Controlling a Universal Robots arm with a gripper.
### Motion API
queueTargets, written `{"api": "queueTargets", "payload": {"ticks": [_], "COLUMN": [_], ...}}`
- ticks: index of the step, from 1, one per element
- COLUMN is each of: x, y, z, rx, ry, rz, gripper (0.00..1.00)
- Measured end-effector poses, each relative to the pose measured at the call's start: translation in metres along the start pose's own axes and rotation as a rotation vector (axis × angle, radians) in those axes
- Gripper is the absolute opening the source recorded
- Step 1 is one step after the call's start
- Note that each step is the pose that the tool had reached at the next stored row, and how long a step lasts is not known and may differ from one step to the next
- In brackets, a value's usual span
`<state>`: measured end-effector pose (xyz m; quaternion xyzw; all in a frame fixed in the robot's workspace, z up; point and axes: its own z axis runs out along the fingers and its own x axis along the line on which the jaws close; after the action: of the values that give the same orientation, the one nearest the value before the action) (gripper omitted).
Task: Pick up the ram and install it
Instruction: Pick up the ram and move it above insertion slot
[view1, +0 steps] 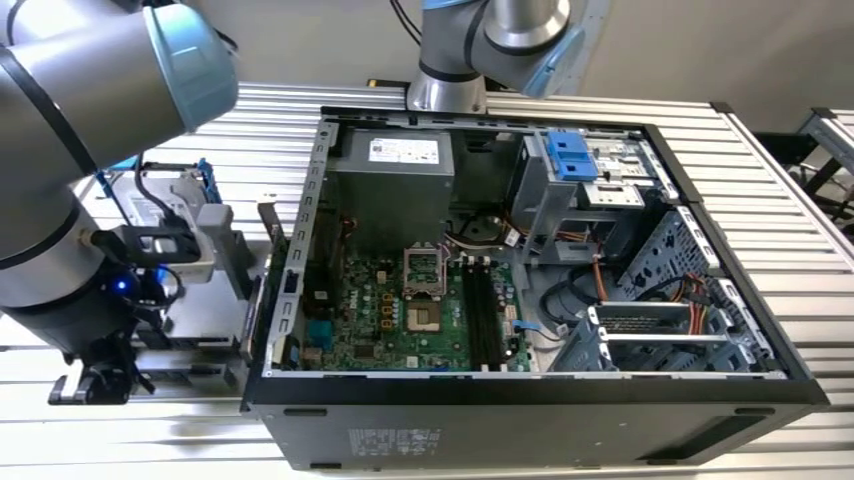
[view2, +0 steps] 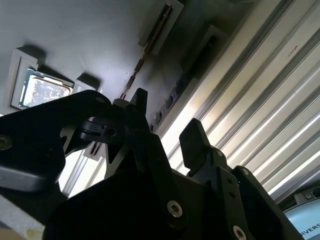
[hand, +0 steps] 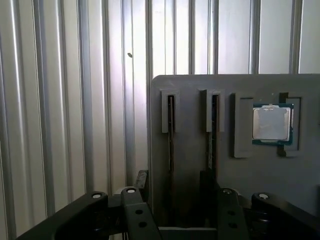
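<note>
The gripper (hand: 175, 179) hangs over the tray (hand: 192, 85), fingers (view2: 194, 137) spread and empty, astride one ram (hand: 170, 125) standing on edge in a tray slot. The pick-up step is in hand. It likely calls for a square descent onto that thin edge. The tray holds two sticks, counting the second ram (hand: 213, 125), and one CPU (hand: 271, 124) beyond.

I work in a robotics lab fitted out as a computer-assembly workshop. My claw (hand: 174, 176) hangs over a counter (view1: 787, 200) made of ribbed aluminium slats. Just under the claw lies a grey parts tray (hand: 190, 115) with cut pockets, and one of them holds a bare processor (hand: 271, 124). Beside the claw stands an open desktop computer case (view1: 534, 410) with its green motherboard (view1: 387, 320), cables and drive cages exposed. Above the claw looms my grey industrial arm (view1: 67, 150).
</note>
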<state>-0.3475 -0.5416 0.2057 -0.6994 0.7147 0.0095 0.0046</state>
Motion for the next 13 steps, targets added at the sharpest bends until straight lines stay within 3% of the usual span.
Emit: {"api": "queueTargets", "payload": {"ticks": [13], "x": [-0.0003], "y": [-0.0003], "z": [0.0064], "rx": [0.0008], "ry": [0.0002], "rz": [-0.017], "gripper": [1.0]}}
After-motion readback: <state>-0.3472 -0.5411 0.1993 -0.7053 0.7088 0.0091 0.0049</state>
